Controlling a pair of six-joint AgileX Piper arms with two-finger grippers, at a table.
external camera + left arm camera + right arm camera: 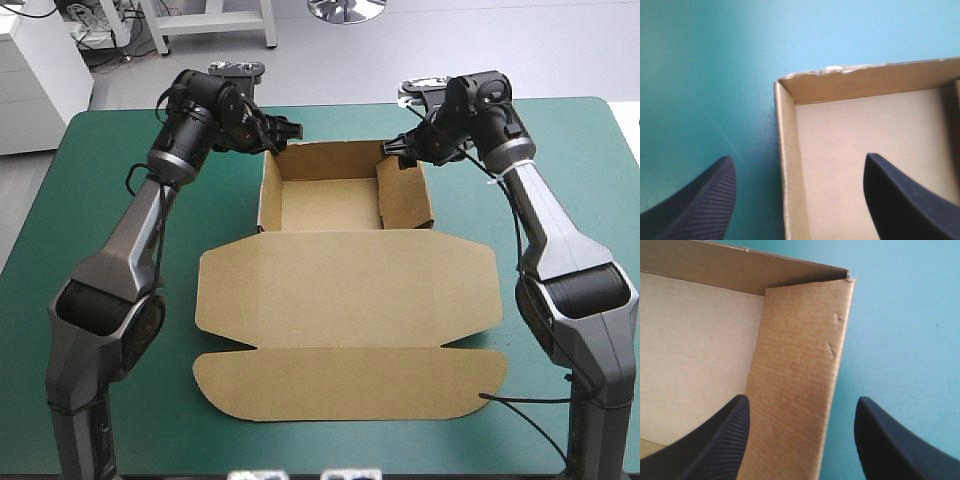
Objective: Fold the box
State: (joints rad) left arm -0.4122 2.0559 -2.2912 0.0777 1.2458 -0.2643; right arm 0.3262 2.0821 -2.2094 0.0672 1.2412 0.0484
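Jaws: both pairs wide open, empty, each astride a side wall (795,380) | box (330,205): tray at upper centre of the high view, lid (345,290) flat below it | risk: an off-centre pinch would likely drag the tray or crush a wall

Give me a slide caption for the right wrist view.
Open right gripper straddling a side wall of the brown box on the teal-green cover.

Box (345,290): plain brown board, faint corrugation lines on one wall, pale frayed edge at a corner. Cover (100,200): uniform teal-green. My fingers (705,205): black, with fine ribbed lines.
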